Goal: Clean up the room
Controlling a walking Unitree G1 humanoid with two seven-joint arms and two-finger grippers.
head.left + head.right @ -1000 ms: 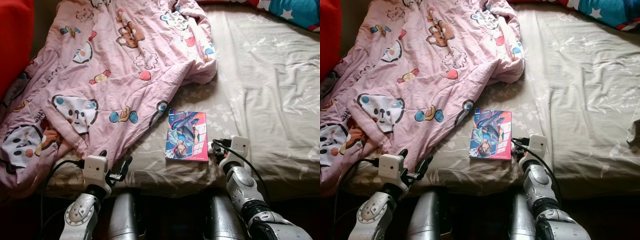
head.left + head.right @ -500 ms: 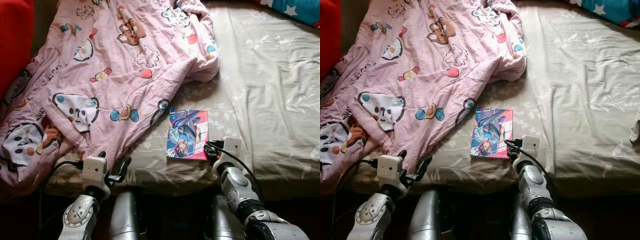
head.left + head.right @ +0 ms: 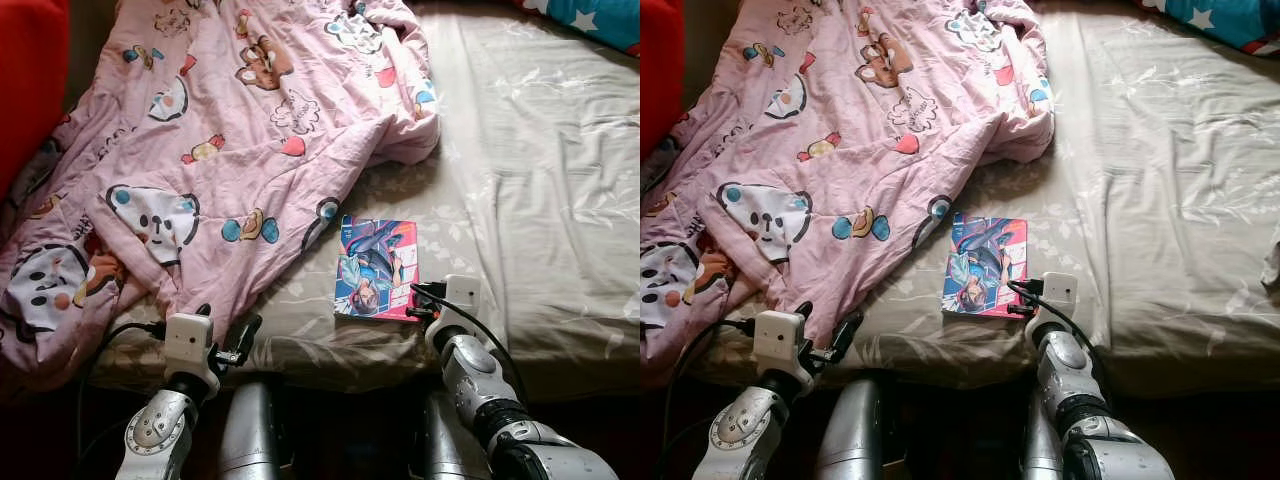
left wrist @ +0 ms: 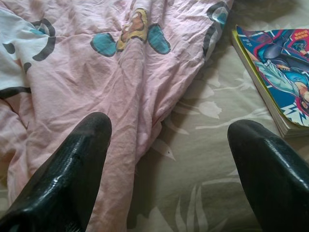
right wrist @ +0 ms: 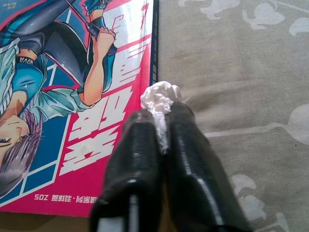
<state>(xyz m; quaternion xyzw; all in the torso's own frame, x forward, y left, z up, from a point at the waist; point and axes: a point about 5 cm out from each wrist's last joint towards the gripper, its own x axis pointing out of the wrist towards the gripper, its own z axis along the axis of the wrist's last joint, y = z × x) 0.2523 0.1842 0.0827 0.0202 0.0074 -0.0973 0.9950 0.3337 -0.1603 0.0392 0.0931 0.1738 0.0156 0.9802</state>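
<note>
A colourful comic book [image 3: 378,267] lies flat on the beige bed sheet [image 3: 540,180], just right of a rumpled pink cartoon-print blanket [image 3: 230,130]. My right gripper [image 5: 161,126] is at the book's near right edge, shut on a small white crumpled tissue wad [image 5: 161,96] that sticks out past the fingertips. My left gripper [image 4: 169,140] hovers open over the blanket's near edge, left of the book, with nothing between its fingers.
A red cushion or cover [image 3: 25,80] rises at the far left. At the top right corner lies a blue pillow with white stars [image 3: 590,15]. The bed's near edge [image 3: 330,360] drops off just before my arms.
My right gripper has edged left, closer to the book's near right corner. The left arm has stayed where it was.
</note>
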